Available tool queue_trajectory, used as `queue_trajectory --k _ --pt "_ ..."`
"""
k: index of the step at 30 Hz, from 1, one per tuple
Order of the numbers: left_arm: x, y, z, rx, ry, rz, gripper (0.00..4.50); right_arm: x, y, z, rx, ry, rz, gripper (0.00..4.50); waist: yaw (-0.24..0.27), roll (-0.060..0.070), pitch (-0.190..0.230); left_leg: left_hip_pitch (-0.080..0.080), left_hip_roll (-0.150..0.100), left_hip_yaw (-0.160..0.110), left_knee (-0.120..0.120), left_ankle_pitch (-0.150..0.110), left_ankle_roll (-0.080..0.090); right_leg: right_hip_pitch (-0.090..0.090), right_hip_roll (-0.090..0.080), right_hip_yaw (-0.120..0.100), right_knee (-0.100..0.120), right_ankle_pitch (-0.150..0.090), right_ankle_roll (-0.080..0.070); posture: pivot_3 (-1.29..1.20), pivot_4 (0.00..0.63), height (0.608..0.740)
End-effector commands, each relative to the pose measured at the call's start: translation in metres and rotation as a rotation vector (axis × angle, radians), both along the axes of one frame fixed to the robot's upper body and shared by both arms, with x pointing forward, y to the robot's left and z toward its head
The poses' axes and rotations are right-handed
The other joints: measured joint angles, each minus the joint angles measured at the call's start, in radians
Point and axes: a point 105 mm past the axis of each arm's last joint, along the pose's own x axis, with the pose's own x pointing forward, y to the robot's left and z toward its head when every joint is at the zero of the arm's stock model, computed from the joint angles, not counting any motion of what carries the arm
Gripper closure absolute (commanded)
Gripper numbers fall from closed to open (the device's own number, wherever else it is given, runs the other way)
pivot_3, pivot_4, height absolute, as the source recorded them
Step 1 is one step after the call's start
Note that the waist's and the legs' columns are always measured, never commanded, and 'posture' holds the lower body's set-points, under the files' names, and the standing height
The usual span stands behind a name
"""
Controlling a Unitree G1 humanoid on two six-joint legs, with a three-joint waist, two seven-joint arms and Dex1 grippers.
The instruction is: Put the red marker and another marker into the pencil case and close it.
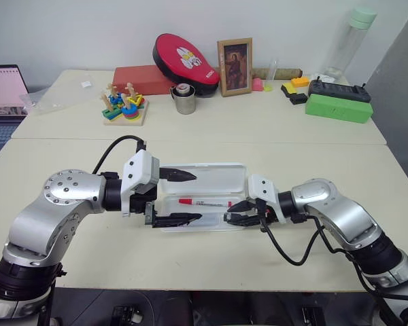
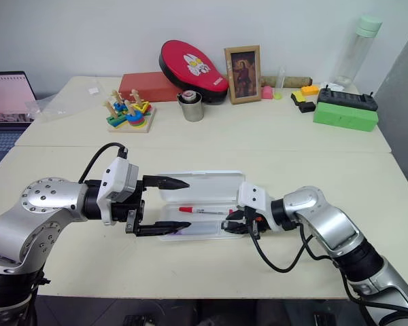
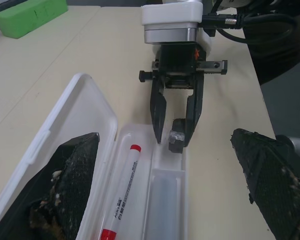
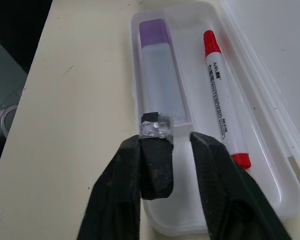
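The pencil case [image 4: 155,210] holds both markers; right pincer [image 4: 180,137] parted, left pincer [image 1: 183,197] wide.

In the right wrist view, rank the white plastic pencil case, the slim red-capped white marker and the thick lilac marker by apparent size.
1. White plastic pencil case, lid open.
2. Slim red-capped white marker, longer.
3. Thick lilac marker, shorter but wider; both lie in the tray at similar depth, so the order is fair.

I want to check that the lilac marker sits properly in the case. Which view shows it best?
The right wrist view: the lilac marker lies flat in the pencil case's outer compartment. The left wrist view shows part; in the eye views it's hidden.
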Motion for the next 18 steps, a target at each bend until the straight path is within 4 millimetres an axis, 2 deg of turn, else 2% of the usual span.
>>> queue_trajectory --k 1,5,8,9,11,14,15,16,18 --pt "-0.003 -0.008 0.006 -0.014 -0.030 -0.018 0.00 -0.001 0.003 0.013 0.027 -0.045 0.032 1.97 0.000 0.000 0.000 0.000 0.000 0.000 0.000 0.000 0.000 0.000 0.000 0.000 0.000 0.000 0.000 0.00 0.150 0.740" --pt "-0.003 -0.011 0.006 -0.033 -0.029 0.002 0.00 0.005 0.002 0.018 0.043 -0.070 0.011 1.14 0.000 0.000 0.000 0.000 0.000 0.000 0.000 0.000 0.000 0.000 0.000 0.000 0.000 0.000 0.000 0.00 0.150 0.740" --pt "-0.002 -0.008 0.010 -0.055 -0.038 0.037 0.00 0.002 0.002 0.023 0.064 -0.053 0.034 0.54 0.000 0.000 0.000 0.000 0.000 0.000 0.000 0.000 0.000 0.000 0.000 0.000 0.000 0.000 0.000 0.00 0.150 0.740" --pt "-0.001 -0.006 0.015 -0.072 -0.045 0.060 0.00 0.001 0.003 0.032 0.106 -0.047 0.045 0.26 0.000 0.000 0.000 0.000 0.000 0.000 0.000 0.000 0.000 0.000 0.000 0.000 0.000 0.000 0.000 0.00 0.150 0.740" --pt "0.001 0.001 0.025 -0.120 -0.062 0.114 0.00 -0.001 0.005 0.061 0.228 -0.041 0.070 0.01 -0.001 0.000 0.000 0.000 0.000 0.000 0.000 0.000 0.000 0.000 0.000 0.000 0.000 0.000 0.000 0.00 0.150 0.740" --pt "0.004 0.012 0.040 -0.199 -0.090 0.216 0.00 0.010 0.006 0.109 0.404 -0.088 0.058 0.01 -0.006 0.000 0.001 0.000 0.000 0.000 0.000 0.000 0.000 0.000 0.000 0.000 0.000 0.000 0.000 0.00 0.150 0.740" --pt "0.004 0.016 0.045 -0.226 -0.100 0.254 0.00 0.019 0.007 0.124 0.445 -0.122 0.026 0.01 -0.008 0.000 0.001 0.000 0.000 0.000 0.000 0.000 0.000 0.000 0.000 0.000 0.001 0.000 0.000 0.00 0.150 0.740" --pt "0.004 0.022 0.049 -0.256 -0.108 0.297 0.00 0.035 0.007 0.139 0.486 -0.167 -0.043 0.31 -0.009 0.000 0.000 0.001 0.000 0.000 0.000 0.000 0.000 0.000 0.000 0.000 0.001 0.000 0.000 0.00 0.150 0.740" --pt "0.003 0.033 0.054 -0.306 -0.111 0.371 0.00 0.060 0.009 0.155 0.509 -0.211 -0.147 0.53 -0.011 0.000 0.000 0.001 0.000 0.000 0.000 0.000 0.000 0.001 0.000 0.000 0.001 0.001 -0.001 0.00 0.150 0.740"
